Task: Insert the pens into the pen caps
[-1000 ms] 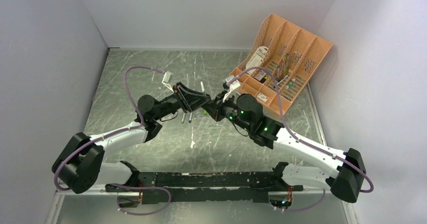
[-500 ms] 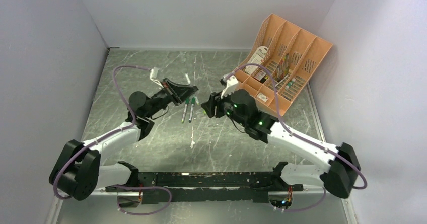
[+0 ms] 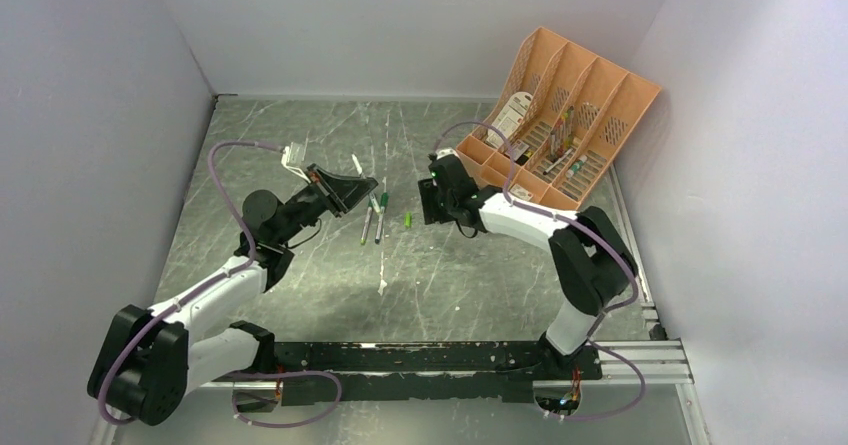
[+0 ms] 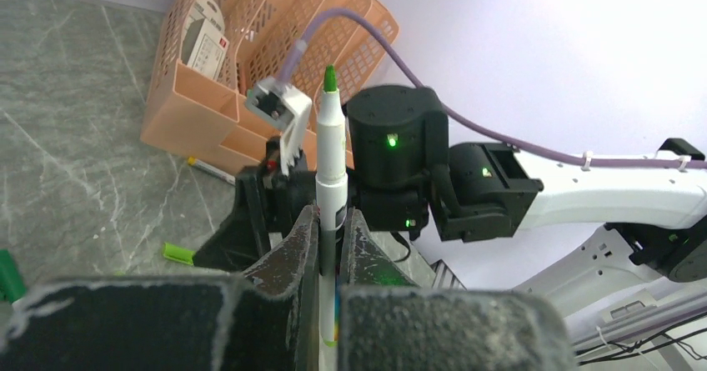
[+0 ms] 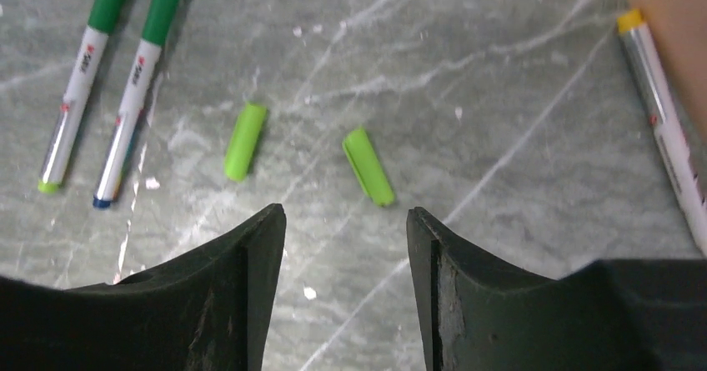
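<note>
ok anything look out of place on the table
A yellow-tipped pen lies on the table beside the orange organizer, outside its compartments. Two green caps lie loose nearby, unfitted and at differing angles.

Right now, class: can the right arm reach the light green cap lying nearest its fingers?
Probably yes: the right gripper is open just short of that cap, nothing lies between them, and the second cap sits well aside.
</note>
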